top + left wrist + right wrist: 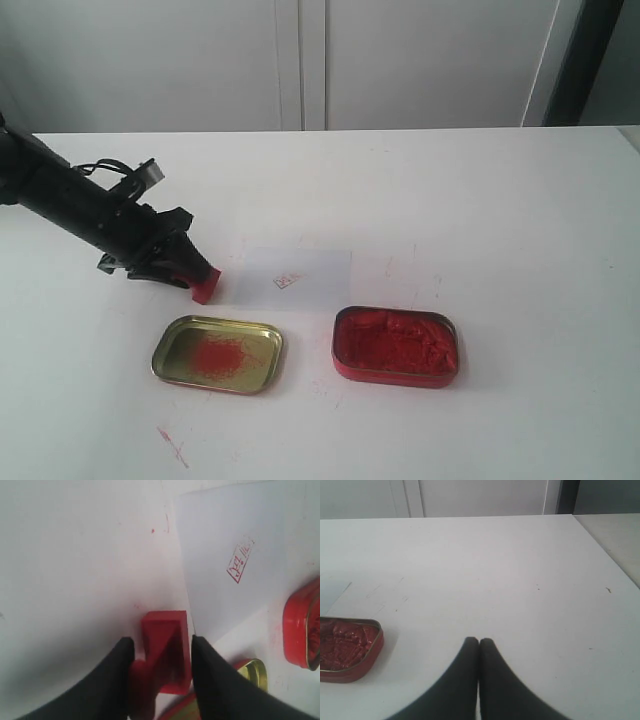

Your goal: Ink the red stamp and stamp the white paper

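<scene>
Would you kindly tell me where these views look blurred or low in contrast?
Left wrist view: left gripper and red stamp soft, imprint on white paper sharper. Right wrist view: shut right gripper blurred. Exterior view: even light, paper faint against the table.

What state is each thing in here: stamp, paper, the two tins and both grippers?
red stamp: between the left gripper's open fingers, tilted, at the paper's left edge.
white paper: flat on the table, one red imprint on it.
gold lid: open side up, red smears inside.
red tin: open, filled with red paste.
left gripper: partly open around the stamp.
right gripper: shut, holding nothing.
</scene>
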You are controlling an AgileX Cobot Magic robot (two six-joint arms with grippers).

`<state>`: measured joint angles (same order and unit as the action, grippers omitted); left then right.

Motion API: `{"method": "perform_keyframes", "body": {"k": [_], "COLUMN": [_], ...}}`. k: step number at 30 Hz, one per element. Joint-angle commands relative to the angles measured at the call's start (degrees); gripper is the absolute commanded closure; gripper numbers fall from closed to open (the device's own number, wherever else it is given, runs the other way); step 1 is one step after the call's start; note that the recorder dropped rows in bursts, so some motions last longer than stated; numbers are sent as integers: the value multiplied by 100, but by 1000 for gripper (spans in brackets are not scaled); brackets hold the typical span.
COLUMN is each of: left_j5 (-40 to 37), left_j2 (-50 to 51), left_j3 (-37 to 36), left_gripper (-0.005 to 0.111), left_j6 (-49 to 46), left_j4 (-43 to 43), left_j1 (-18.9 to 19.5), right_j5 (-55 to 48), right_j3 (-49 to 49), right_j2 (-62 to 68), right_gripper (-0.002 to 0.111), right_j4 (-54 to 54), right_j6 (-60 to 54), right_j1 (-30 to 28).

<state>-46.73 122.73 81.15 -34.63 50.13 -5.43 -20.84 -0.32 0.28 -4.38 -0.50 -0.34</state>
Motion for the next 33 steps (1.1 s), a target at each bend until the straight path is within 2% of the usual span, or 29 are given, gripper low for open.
{"method": "perform_keyframes", "body": {"k": [1, 9, 16, 19, 25, 33], "left_j5": [-25, 64, -24, -153, -284, -400], "left_j2": [-68, -330, -570, -662, -674, -674], "left_j3": [-35, -35, -35, -35, -35, -35], "left_gripper": [52, 50, 52, 66, 105, 107], "left_j6": [14, 14, 14, 95, 402, 660], "left_j4": [-51, -294, -320, -320, -320, -320], "left_j1": [32, 306, 358, 358, 358, 345], "right_j5": [78, 78, 78, 78, 78, 78], "right_j3": [32, 32, 32, 32, 32, 32], "right_j2": [-28, -28, -28, -28, -28, -28], "right_gripper": [108, 108, 108, 108, 108, 108], "right_j4": [-5, -5, -5, -5, -5, -5], "right_j6": [17, 17, 17, 17, 17, 17], "right_j1": [-28, -28, -28, -28, -28, -28]}}
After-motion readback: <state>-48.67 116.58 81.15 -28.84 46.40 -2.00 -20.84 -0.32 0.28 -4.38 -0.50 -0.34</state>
